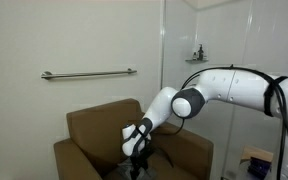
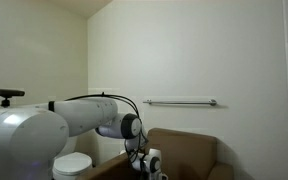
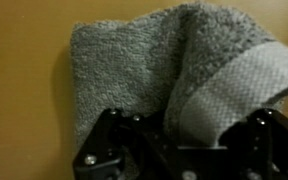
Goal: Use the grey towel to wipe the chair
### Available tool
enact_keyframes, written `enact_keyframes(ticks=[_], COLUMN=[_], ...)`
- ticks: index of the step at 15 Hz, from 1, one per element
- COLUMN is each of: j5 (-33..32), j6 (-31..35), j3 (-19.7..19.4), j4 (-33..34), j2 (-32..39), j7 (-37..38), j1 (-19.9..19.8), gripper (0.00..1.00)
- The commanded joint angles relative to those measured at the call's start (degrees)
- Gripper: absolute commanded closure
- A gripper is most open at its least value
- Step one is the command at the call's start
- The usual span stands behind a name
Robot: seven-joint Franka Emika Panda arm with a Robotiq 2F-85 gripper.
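Observation:
The chair (image 1: pixel 94 125) is a tan-brown armchair, seen in both exterior views (image 2: pixel 189 150). My gripper (image 1: pixel 136 150) reaches down over its seat; in an exterior view it hangs by the chair's arm (image 2: pixel 147 165). In the wrist view the grey towel (image 3: pixel 134 60) lies rumpled on the tan seat (image 3: pixel 24 90), with a fold rising between my fingers. My gripper (image 3: pixel 182 135) is shut on that fold. The towel is hard to make out in the exterior views.
A metal grab rail (image 1: pixel 89 73) (image 2: pixel 181 101) is fixed on the wall behind the chair. A white toilet (image 2: pixel 72 163) stands beside the chair. A small shelf with items (image 1: pixel 196 58) is on the far wall.

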Motion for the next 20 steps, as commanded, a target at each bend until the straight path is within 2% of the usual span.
enact_keyframes(ticks=[1,5,11,15,17,19,20], j5=[1.01,-0.08,-4.87,-4.36,-3.97,-2.14,-1.45], j6=[0.29,3.11,14.44,12.20,9.24,5.35,4.32], j3=[-0.01,2.27,5.01,4.71,2.98,2.01,1.21], j4=[-1.32,0.01,-5.27,-3.29,-1.84,-1.37,-3.65], j2=[-0.05,-0.22,-4.04,-2.02,-0.30,0.84,-0.31], j7=[-0.70,-3.92,-8.40,-7.30,-5.38,-5.80,-4.92], j1=[-1.95,-0.09,5.00,5.43,4.95,2.94,1.91], gripper=[0.97,0.97,0.97,0.97,0.97,0.97,0.97])
